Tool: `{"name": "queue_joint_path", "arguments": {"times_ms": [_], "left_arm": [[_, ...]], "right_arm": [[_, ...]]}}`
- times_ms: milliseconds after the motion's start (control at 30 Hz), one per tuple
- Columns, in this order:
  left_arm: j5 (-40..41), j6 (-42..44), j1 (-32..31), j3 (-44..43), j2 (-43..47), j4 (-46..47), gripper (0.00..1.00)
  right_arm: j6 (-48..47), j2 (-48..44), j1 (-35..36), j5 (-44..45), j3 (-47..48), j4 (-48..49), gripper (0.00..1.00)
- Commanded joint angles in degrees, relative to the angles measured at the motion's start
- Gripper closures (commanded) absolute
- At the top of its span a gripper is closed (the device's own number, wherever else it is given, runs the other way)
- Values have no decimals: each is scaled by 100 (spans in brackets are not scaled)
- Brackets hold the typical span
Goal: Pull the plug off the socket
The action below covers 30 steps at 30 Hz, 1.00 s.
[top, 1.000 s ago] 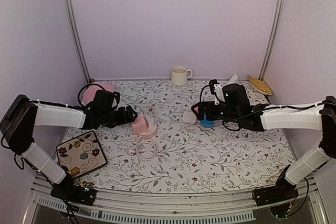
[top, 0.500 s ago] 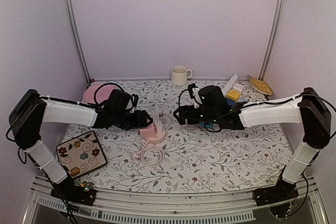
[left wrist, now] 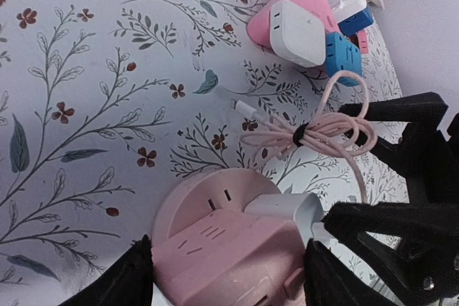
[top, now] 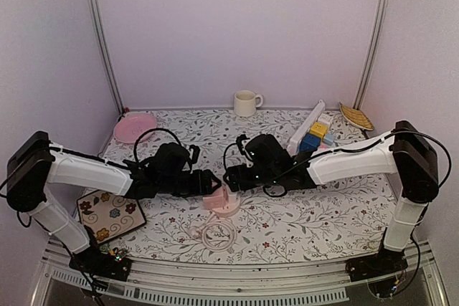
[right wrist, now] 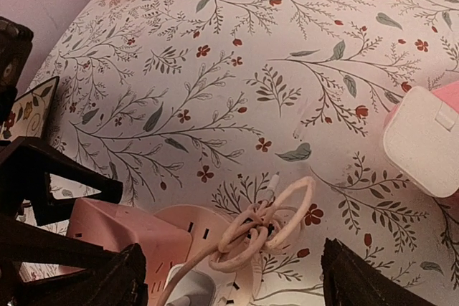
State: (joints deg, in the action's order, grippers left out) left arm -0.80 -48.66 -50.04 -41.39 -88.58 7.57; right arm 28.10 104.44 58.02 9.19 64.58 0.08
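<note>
Centrally on the floral-printed tabletop (top: 323, 213), the two arms meet nose to nose over the task's hardware.

Left end effector (left wrist: 228, 249): closed, with its two black fingers pressed against opposite flanks of the round pink plastic socket (left wrist: 208, 209). The socket sits flat on the tabletop near the front middle.

Right end effector (right wrist: 233, 249): jaws spread wide, gripping nothing. In the left wrist view one of its fingers reaches the side of the plug, while the other stands well apart, above the cable.

Pale pink cable coil (left wrist: 323, 130): bundled with a dark tie and just in front of the socket, with one strand running down to the plug.

Small white boxy plug (left wrist: 283, 209): still seated in the socket, on the side facing the right arm, with no gap visible between the two.

Progress, as judged: the bracing half of the task appears done, since the socket is held, and the pulling arm's approach looks nearly complete. Not yet done are the closing of the right jaws on the plug and the pull itself. The plug is small and partly crowded by the cable, so the closing grasp likely needs to catch the plug body rather than the strand.
</note>
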Motion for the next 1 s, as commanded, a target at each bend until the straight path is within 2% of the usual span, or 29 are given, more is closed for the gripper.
{"name": "queue_joint_path", "arguments": {"times_ms": [0,300,700,967], "left_arm": [[442,-552,-232,249,123,-5,29],[924,-552,-243,317,730,-178,27],[800,-372,-250,482,815,-132,32],[706,54,-153,469,933,-126,31]], "right_arm": [[205,-39,152,398,117,-407,15],[381,-21,596,926,427,-1057,23],[609,353,722,1112,815,-1513,40],[597,542,743,979,930,-1590,45]]}}
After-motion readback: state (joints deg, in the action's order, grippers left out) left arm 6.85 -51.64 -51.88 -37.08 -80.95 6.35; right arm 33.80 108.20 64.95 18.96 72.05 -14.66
